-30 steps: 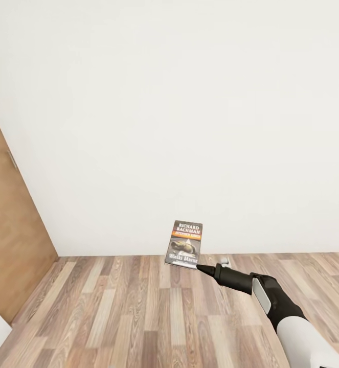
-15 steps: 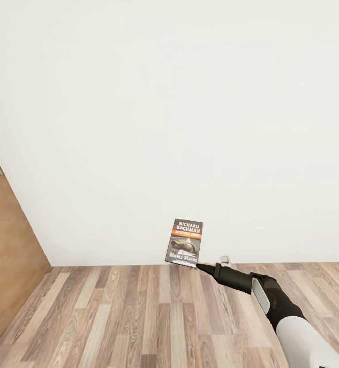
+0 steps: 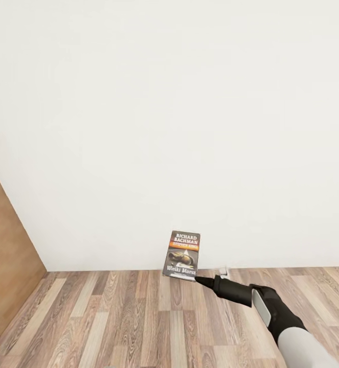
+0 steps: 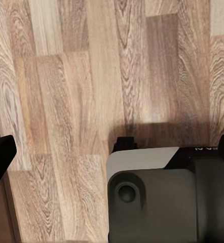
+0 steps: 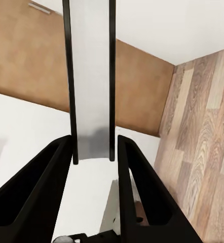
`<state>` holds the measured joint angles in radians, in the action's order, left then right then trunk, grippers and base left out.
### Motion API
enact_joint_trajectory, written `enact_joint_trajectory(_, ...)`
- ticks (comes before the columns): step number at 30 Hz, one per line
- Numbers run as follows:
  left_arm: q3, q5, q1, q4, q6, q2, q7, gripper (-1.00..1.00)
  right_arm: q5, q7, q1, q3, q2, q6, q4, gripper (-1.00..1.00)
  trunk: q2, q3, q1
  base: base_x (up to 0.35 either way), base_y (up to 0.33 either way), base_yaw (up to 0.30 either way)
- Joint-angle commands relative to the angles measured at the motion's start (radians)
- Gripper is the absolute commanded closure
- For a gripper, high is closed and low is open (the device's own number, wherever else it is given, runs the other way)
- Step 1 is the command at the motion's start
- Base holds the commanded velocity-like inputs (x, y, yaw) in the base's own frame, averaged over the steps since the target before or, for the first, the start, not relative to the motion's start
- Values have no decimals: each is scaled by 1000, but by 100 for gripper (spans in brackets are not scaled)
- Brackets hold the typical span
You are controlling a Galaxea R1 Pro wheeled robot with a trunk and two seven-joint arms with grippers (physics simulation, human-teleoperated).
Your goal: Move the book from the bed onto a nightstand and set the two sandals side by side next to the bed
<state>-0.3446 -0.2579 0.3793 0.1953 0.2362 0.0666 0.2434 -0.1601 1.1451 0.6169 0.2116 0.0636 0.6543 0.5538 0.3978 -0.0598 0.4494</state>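
Now my right jaws (image 3: 199, 278) clamp the book (image 3: 182, 254) by its lower edge, holding it upright above the wood floor (image 3: 138, 322) before a white wall (image 3: 189, 128); my left jaws' state I cannot tell.

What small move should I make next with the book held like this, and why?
Probably keep turning the base to find a nightstand, holding the arm steady. The right hand is shut on the book, held upright in the air; ahead are the white wall, plank floor and a wooden door.
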Motion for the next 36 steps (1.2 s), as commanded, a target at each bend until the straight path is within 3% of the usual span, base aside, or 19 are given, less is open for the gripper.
enact_joint_trajectory(1, -9, -10, 1, 2, 5, 0, 6, -100, -7, 1, -5, 2, 0, 8, 0, 100, 2, -2, 1, 0, 0, 0)
enact_joint_trajectory(33, -8, -10, 2, -1, 4, 0, 10, -100, -7, 3, -21, 2, 0, 9, 2, 100, 2, -2, 1, 0, 1, -1)
enact_joint_trajectory(36, -5, -13, 1, 2, 11, -3, 9, -100, -1, 5, -38, 1, 16, 10, 19, 100, 2, -4, 1, 0, 55, -51)
